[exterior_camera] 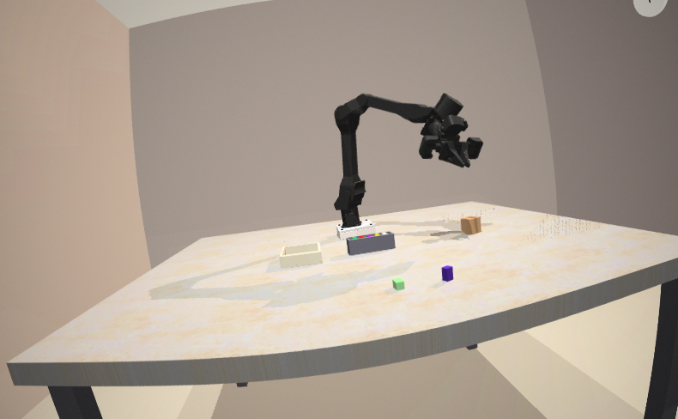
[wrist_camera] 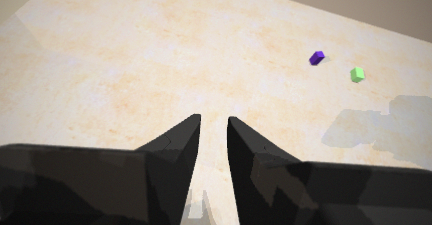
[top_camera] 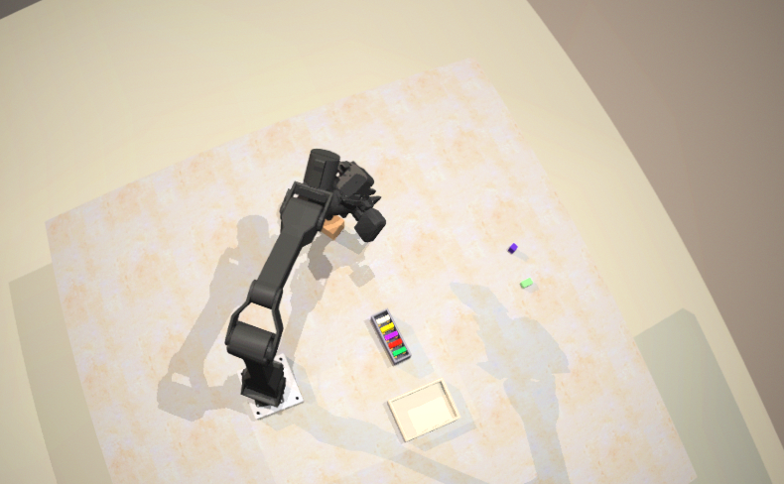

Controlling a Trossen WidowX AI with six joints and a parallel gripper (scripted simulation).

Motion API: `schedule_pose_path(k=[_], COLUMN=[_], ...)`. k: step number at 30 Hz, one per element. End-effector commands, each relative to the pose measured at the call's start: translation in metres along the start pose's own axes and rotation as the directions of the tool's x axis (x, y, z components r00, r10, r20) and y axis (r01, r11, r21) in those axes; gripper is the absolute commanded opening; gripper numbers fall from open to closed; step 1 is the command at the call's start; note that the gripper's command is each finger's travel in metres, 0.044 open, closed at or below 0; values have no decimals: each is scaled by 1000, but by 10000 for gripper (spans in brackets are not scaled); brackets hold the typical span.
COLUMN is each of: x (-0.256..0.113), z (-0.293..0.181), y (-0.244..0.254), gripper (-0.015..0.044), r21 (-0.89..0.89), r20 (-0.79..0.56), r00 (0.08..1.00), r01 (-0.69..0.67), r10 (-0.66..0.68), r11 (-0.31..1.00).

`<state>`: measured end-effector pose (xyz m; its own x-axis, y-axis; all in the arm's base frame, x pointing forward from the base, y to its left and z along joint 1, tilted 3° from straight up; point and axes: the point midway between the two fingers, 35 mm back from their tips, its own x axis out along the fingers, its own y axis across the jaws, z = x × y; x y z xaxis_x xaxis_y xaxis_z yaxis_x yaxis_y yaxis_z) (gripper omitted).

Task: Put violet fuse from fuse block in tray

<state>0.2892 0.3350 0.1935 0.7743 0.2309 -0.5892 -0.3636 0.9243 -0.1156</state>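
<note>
The violet fuse (top_camera: pixel 391 335) (exterior_camera: pixel 369 236) sits in the middle slot of the dark grey fuse block (top_camera: pixel 401 361) (exterior_camera: pixel 371 245), between the yellow fuse (top_camera: pixel 387 327) and the red fuse (top_camera: pixel 395 343). A white fuse (top_camera: pixel 383 319) and a green fuse (top_camera: pixel 399 351) fill the end slots. The cream tray (top_camera: pixel 396 422) (exterior_camera: pixel 299 259) stands near the block's green end and holds nothing. My gripper (top_camera: pixel 378 199) (exterior_camera: pixel 466 165) (wrist_camera: pixel 214 122) is high above the table, well away from the block, beyond its white end. Its fingers are a narrow gap apart, with nothing between them.
An orange block (top_camera: pixel 332 227) (exterior_camera: pixel 470 225) stands on the table below the wrist. A small purple block (top_camera: pixel 513 248) (exterior_camera: pixel 447 273) (wrist_camera: pixel 317 58) and a light green block (top_camera: pixel 526 283) (exterior_camera: pixel 398 283) (wrist_camera: pixel 357 74) stand on the side away from the arm's base.
</note>
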Motion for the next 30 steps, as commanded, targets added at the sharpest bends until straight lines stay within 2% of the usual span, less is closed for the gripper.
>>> schedule_pose_path(k=[1, 8, 14, 17, 30], x=[25, 34, 9, 0, 5], z=[-27, -90, -147, -158, -163], y=[-58, -163, -227, -236, -236], gripper=[74, 74, 74, 74, 74], r21=[-47, -42, 93, 140, 140], r20=[-172, -510, -737, -772, -772], r00=[983, 855, 676, 632, 632], r01=[53, 82, 73, 72, 72], r10=[-60, -91, 20, 63, 63], r11=[997, 996, 993, 987, 987])
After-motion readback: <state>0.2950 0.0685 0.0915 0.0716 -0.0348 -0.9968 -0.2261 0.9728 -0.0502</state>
